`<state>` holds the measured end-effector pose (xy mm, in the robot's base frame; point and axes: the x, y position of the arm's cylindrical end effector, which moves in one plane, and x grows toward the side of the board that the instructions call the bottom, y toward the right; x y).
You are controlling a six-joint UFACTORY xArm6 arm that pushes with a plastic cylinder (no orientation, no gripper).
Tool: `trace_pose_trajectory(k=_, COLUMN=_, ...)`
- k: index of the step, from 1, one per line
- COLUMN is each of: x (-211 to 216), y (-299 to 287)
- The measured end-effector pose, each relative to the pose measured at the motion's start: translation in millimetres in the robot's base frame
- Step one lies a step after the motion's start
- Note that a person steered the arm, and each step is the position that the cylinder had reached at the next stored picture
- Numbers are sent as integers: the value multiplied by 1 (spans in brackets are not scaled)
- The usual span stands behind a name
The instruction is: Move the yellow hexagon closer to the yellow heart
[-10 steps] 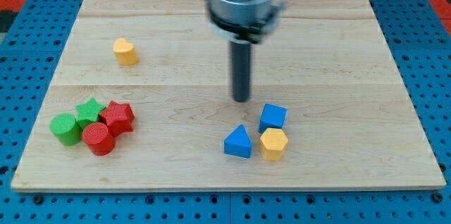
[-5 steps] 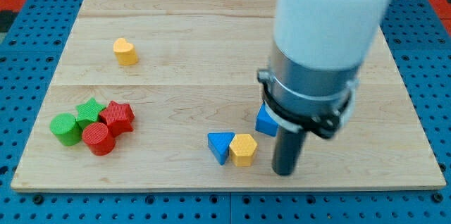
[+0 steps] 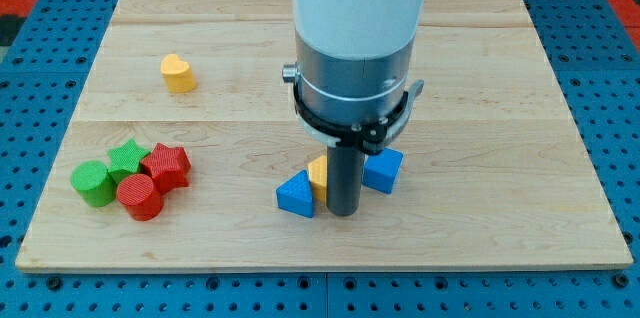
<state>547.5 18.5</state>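
Two yellow (image 3: 178, 73), two blue (image 3: 296, 196), two red (image 3: 166, 165), two green (image 3: 93, 182) blocks; my tip (image 3: 343, 211) seemingly touching yellow hexagon (image 3: 318, 176).

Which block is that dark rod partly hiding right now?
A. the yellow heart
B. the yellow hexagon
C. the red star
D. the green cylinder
B: my tip stands in front of the yellow hexagon, covering its right part, between the blue triangle and blue cube.

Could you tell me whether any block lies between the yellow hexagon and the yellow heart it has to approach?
Partly. The blue triangle sits right against the yellow hexagon on the view's left. Beyond it, bare board leads up-left to the yellow heart. My tip is at the hexagon's right.
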Motion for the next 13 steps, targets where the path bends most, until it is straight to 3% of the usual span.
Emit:
trace_pose_trajectory(k=4, x=-125, y=-48)
trace_pose_trajectory(k=5, x=-139, y=-67)
trace_pose_trajectory(k=7, x=-106, y=-82)
trace_pose_trajectory(k=9, x=-122, y=-136)
trace_pose_trajectory(k=11, x=-63, y=-117)
trace_pose_trajectory(k=13, x=-95, y=-180)
